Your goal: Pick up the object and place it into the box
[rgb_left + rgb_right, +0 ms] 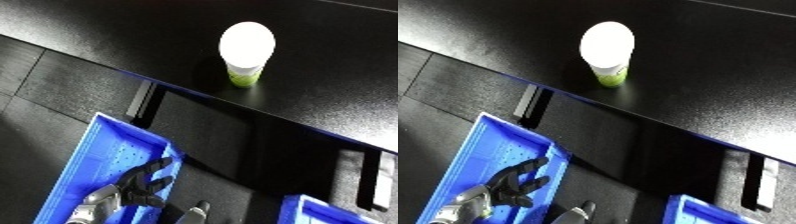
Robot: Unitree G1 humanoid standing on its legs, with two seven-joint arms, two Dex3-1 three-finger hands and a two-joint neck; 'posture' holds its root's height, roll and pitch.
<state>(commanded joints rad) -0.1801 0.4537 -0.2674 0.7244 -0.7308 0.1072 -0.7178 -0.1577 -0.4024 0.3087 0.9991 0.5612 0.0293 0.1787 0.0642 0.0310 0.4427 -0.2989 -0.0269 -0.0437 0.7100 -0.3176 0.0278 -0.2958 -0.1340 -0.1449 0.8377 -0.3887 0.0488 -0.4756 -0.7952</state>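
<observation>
Left hand point(142, 182) spread above blue bin point(84, 155), forearm cut off.

Glossy black table point(107, 35), dark floor point(27, 135)

left hand point(142, 182) open, fingers spread.

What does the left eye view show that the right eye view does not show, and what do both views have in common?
Only the left eye view: nothing really extra; the second blue bin at the lower right is cut closer by the edge.

Only the right eye view: a little more of that second blue bin, and the scene sits shifted leftward.

Both: the white-capped green bottle standing upright on the black table, the blue bin below the table edge, and the left hand over that bin with relaxed fingers, holding nothing. The right hand is not in view.
</observation>
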